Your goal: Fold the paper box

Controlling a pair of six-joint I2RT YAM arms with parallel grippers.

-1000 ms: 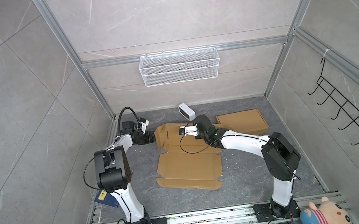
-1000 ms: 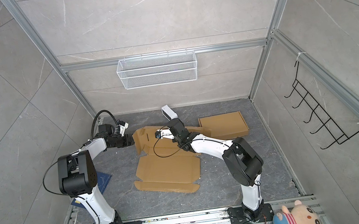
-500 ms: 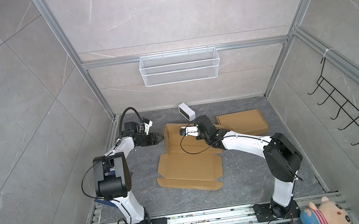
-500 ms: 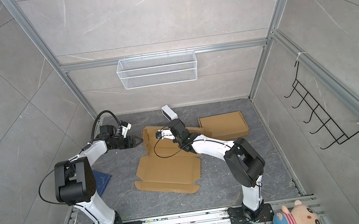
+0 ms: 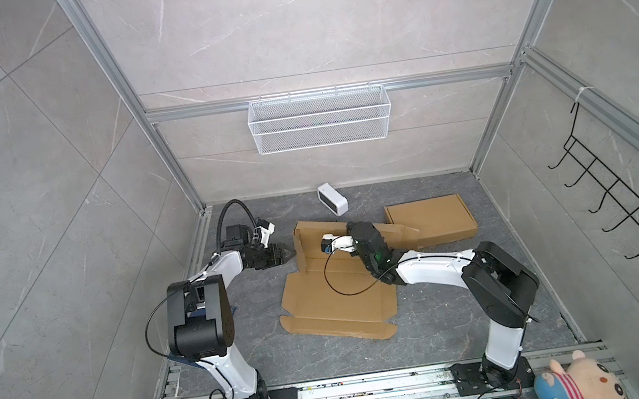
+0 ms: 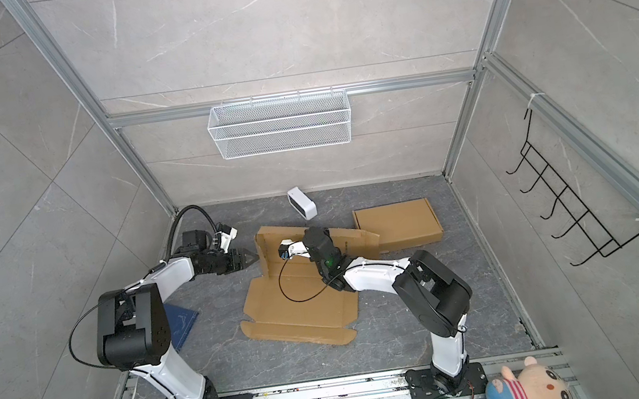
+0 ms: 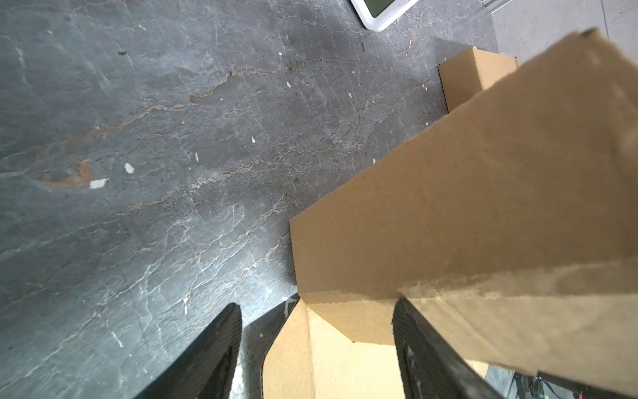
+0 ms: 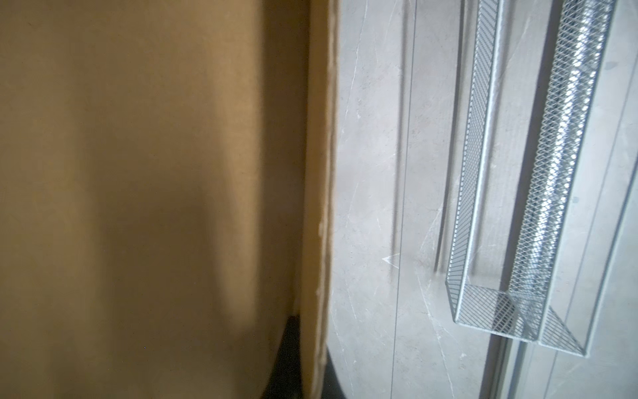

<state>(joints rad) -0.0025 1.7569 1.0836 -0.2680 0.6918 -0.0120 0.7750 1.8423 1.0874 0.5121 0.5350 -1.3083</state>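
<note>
The counter (image 5: 442, 318) is grey stone. On its middle I see the box (image 5: 335, 303), mostly unfolded: its front panel lies flat, while the back wall and the left wall stand up. A wire basket (image 5: 320, 120) hangs on the rear wall of the cell. Just beside the right rear end of the box lies a closed box (image 5: 429, 219). My right fingers (image 8: 286, 345) are clamped tight on the top edge of the raised back wall. My left fingers (image 5: 283, 252) stand well apart at the left rear corner of the box. In the left wrist view, cardboard sits between them, and they grip nothing. A small white device (image 5: 332, 199) lies behind the box.
</note>
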